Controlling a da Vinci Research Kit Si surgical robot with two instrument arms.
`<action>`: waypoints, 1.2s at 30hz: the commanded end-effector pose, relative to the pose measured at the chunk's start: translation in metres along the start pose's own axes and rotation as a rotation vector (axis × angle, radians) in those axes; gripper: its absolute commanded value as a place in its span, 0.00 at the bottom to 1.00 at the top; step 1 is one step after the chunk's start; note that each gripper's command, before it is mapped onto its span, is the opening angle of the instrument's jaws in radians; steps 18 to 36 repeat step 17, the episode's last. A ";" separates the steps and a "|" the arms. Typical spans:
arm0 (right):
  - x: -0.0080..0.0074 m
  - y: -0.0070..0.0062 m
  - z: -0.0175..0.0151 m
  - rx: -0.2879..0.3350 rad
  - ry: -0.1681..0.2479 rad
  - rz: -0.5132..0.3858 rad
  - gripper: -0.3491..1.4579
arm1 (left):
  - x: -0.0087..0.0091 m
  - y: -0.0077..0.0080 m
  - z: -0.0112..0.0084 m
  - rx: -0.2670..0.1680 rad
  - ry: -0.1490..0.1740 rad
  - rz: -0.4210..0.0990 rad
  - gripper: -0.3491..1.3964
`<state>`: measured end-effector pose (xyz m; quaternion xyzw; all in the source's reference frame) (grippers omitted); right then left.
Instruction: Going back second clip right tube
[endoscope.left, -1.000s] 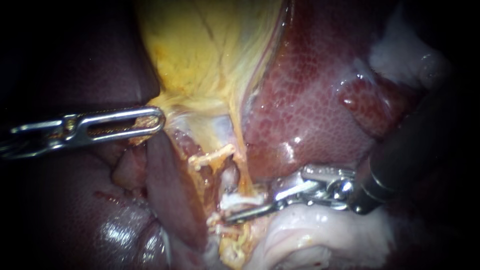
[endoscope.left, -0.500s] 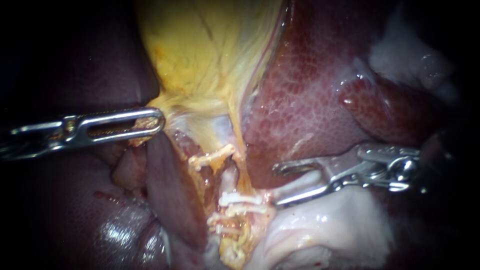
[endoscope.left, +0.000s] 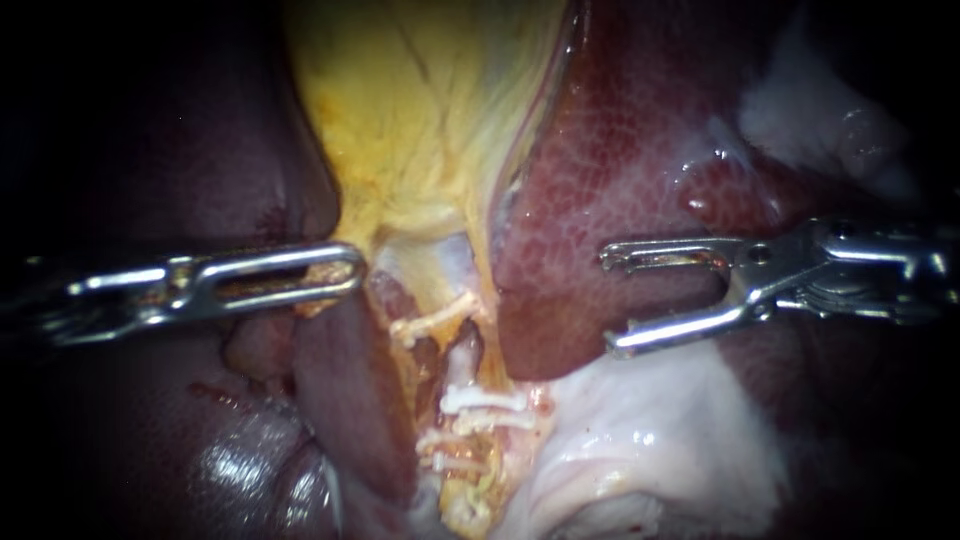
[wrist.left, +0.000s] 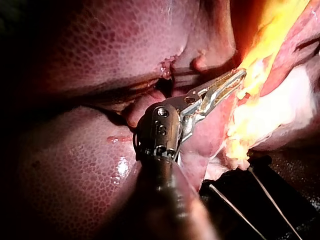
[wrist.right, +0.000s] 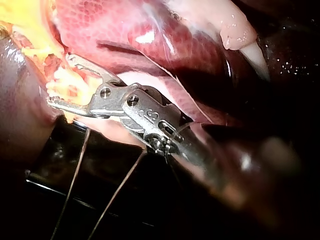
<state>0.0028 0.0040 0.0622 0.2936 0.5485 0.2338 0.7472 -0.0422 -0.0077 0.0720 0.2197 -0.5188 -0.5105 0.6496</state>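
- The right instrument (endoscope.left: 610, 301) has its jaws spread wide with nothing between them. They hang over the liver (endoscope.left: 620, 150) and touch no tube.
- The right tube (endoscope.left: 463, 352), as far as the dim cleft lets me judge which one that is, lies ahead of those jaws and below the lower tip, well apart from them.
- Two white clips (endoscope.left: 482, 399) sit across it, one just beneath the other, and both look closed flat.
- A third clip (endoscope.left: 433, 322) crosses the neighbouring tube, nearer the left instrument.
- The left instrument (endoscope.left: 352, 272) is clenched on the yellow fringe of the gallbladder (endoscope.left: 420, 120), holding it taut toward its own side. The left wrist view shows the same bite.
- The tube is probably thin, soft, wet and slippery, and it would tear easily. The clips are small and stiff, and a passing jaw could knock them askew.
- I judge that the right instrument should take hold of nothing here. If a grip is wanted, the broad gallbladder tissue beside the left instrument's bite is safer than the tube or its clips.
- Backing out calls for a straight path along the shaft, keeping the lower jaw off the pale tissue (endoscope.left: 660, 440) beneath it.
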 end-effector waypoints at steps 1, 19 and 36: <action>-0.0001 0.0000 0.0001 0.000 0.000 0.000 0.52 | 0.0004 0.0000 0.0008 0.000 0.010 -0.002 0.00; -0.0001 -0.0001 0.0003 0.003 0.000 0.000 0.52 | 0.0011 0.0001 0.0038 0.014 0.026 0.006 0.00; -0.0001 -0.0001 0.0003 0.003 0.000 0.000 0.52 | 0.0011 0.0001 0.0038 0.014 0.026 0.006 0.00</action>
